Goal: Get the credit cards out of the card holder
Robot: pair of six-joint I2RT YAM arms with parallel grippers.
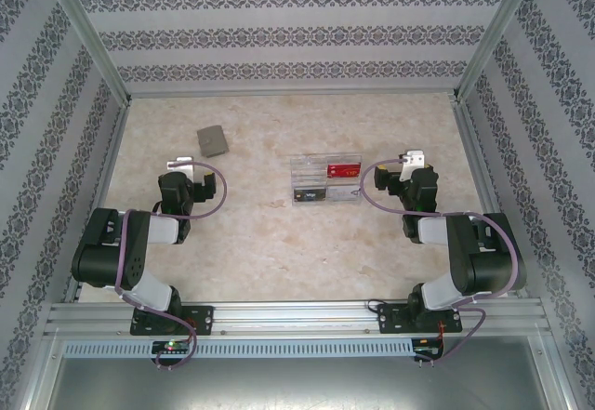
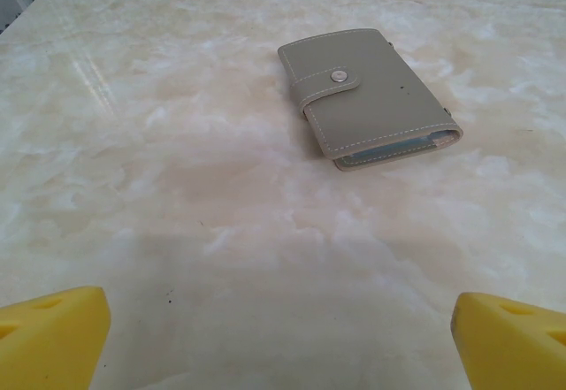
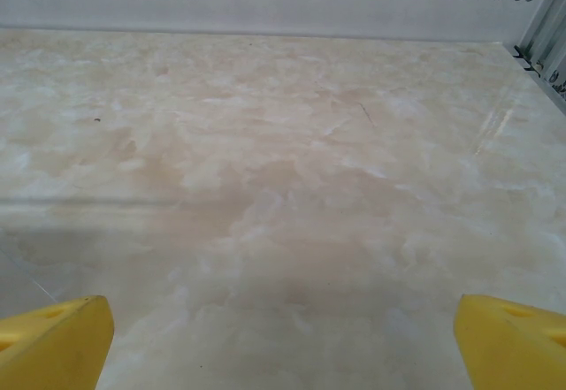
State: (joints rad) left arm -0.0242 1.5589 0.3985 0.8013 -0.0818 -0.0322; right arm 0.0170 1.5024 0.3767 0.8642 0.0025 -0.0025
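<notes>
Toward the far left of the table (image 1: 260, 233) the card holder (image 2: 367, 98) lies closed, its tab (image 2: 332, 85) snapped down. The left gripper (image 2: 283, 346) hovers near it, fingers spread and empty; the right gripper (image 3: 283, 346) is likewise spread over bare table. One gripper should pin the holder while the other lifts the tab. A pale blue edge (image 2: 389, 149) shows, perhaps cards.

Card holder (image 2: 367, 98) interior mostly hidden
</notes>
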